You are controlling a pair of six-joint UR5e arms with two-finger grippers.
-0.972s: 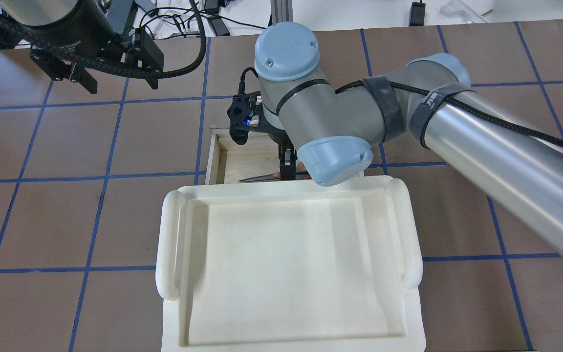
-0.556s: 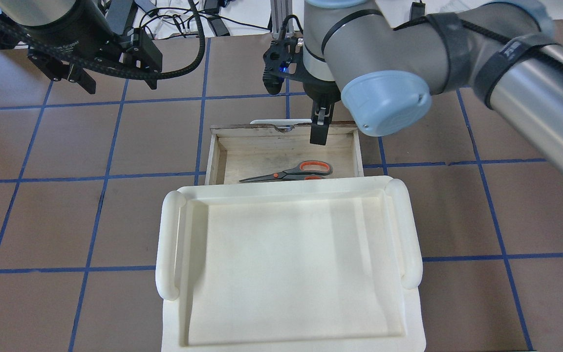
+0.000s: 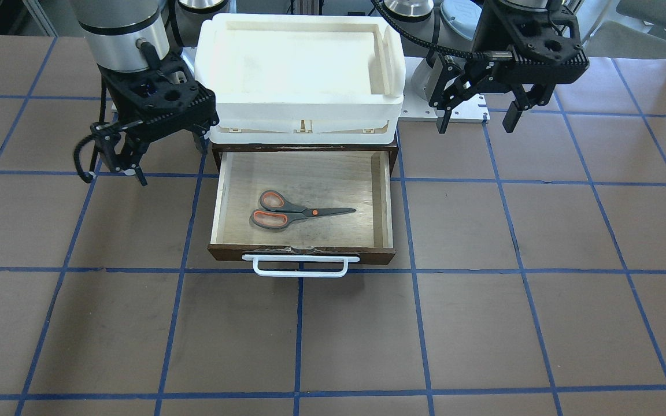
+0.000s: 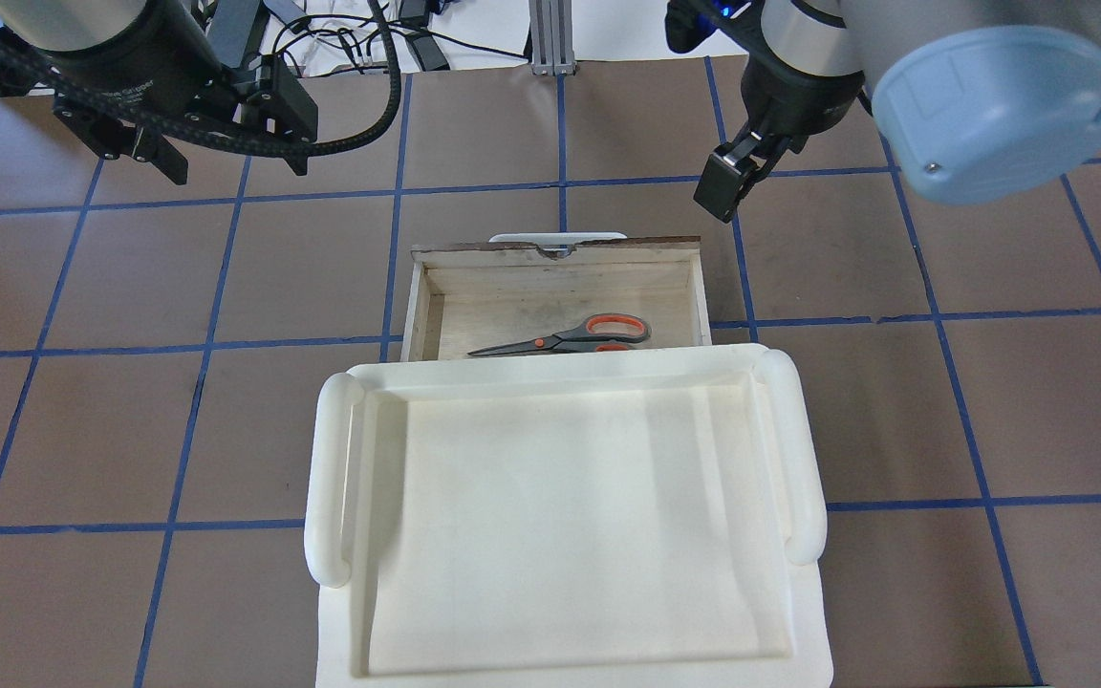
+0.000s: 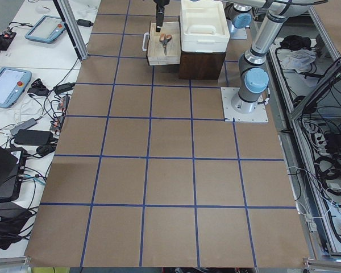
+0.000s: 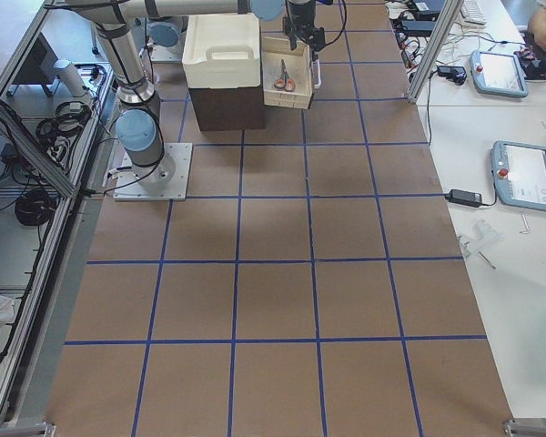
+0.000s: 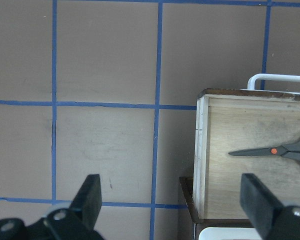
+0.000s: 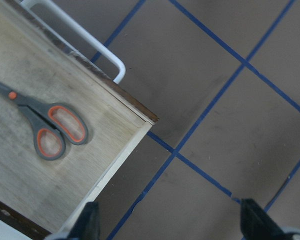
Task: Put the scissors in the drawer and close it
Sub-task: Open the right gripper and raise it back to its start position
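The scissors (image 3: 295, 212) lie flat inside the open drawer (image 3: 384, 196), blades pointing to my left; they also show in the overhead view (image 4: 570, 336) and both wrist views (image 7: 277, 151) (image 8: 45, 125). The drawer's white handle (image 3: 300, 267) faces away from me. My right gripper (image 3: 156, 159) is open and empty, raised above the table just outside the drawer's front right corner; one finger (image 4: 718, 191) shows from overhead. My left gripper (image 4: 235, 162) is open and empty, off to the drawer's left, above the table (image 3: 476, 121).
A white plastic tray (image 4: 331, 478) sits on the dark brown cabinet (image 5: 199, 62) that holds the drawer. The brown table has blue tape lines (image 4: 398, 191). Cables and tablets lie beyond the table's far edge (image 5: 11, 85).
My right gripper has risen from the scissors' handles in the drawer and moved out past the drawer's front to the right. The scissors stay lying in the drawer. The left arm has not moved.
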